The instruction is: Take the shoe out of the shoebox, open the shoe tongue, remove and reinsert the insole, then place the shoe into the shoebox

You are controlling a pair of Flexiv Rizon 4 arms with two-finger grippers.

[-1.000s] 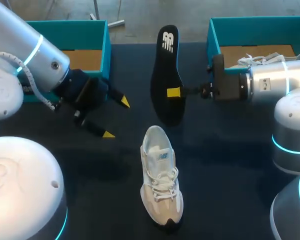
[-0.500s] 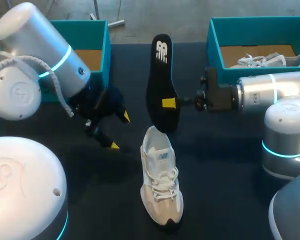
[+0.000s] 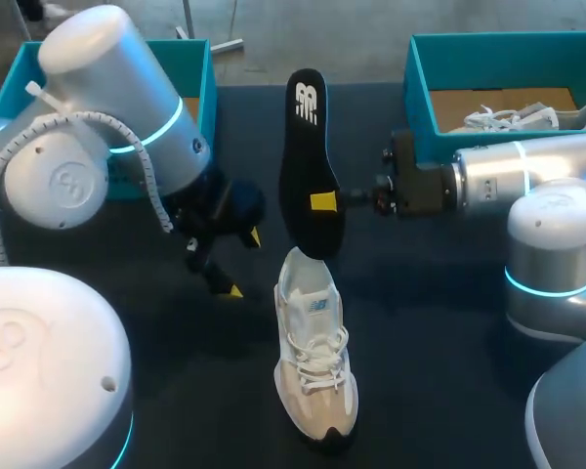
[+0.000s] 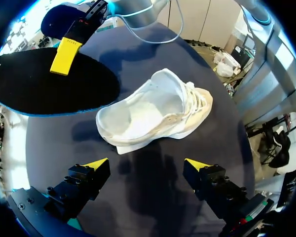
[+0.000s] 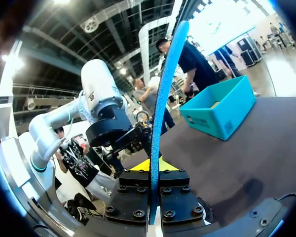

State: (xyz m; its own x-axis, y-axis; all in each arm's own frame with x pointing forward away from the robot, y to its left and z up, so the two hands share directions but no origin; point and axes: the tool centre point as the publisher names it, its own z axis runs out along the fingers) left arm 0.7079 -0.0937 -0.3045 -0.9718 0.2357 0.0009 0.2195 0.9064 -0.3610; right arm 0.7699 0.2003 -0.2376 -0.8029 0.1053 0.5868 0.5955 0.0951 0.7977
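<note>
Two robot arms are hanging over the dark tabletop (image 3: pixel 449 371), the left arm (image 3: pixel 107 127) coming in from the left edge and the right arm (image 3: pixel 527 176) from the right edge. A teal shoebox is sitting at each far corner: the left shoebox (image 3: pixel 190 59) is partly hidden behind the left arm, and the right shoebox (image 3: pixel 488 54) is holding a second pale shoe (image 3: pixel 513 117).

Out on the tabletop, a white and beige shoe (image 3: pixel 314 357) is lying near the middle, upright on its sole, with its toe pointing at the near edge and its heel opening facing the far edge. A black insole (image 3: pixel 308 166) with a blue rim is hanging over the middle of the tabletop, its long axis running toward the far edge and its near end close above the shoe's heel.

The right claw (image 3: pixel 322 202) is clenching the insole at its side, one finger on each face. The left claw (image 3: pixel 243 264) is spread wide and grasping nothing, just left of the shoe's heel; in the left wrist view the shoe is lying ahead of it.
</note>
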